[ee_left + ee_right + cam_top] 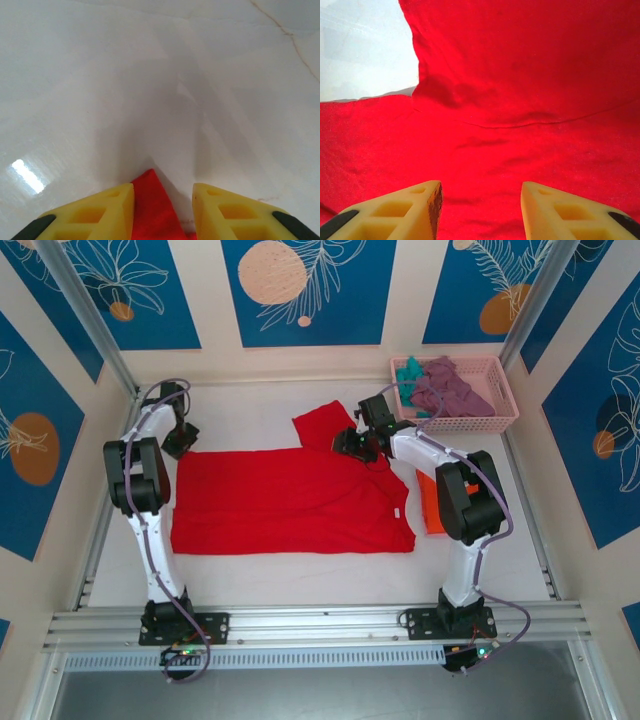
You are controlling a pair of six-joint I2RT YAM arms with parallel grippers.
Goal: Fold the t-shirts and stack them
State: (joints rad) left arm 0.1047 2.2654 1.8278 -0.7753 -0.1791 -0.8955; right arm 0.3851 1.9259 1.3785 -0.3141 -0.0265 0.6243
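A bright red t-shirt (290, 500) lies partly folded in the middle of the table, one short sleeve (325, 423) sticking out at its far right. My left gripper (181, 440) sits at the shirt's far left corner. In the left wrist view its jaws (163, 192) stand open, with the red corner (150, 210) lying between them against the left finger. My right gripper (357, 445) hovers open over the shirt by the sleeve, with red cloth (520, 100) under the parted fingers (481, 192). An orange t-shirt (432, 510) lies under the right arm. The mauve-purple t-shirt (452, 390) and the teal one (408, 370) sit bunched in the basket.
The pink lattice basket (500, 400) stands at the far right corner. White table (300, 570) runs in front of the red shirt, and more of it (150, 75) lies beyond the left gripper. Patterned walls and metal posts enclose the table.
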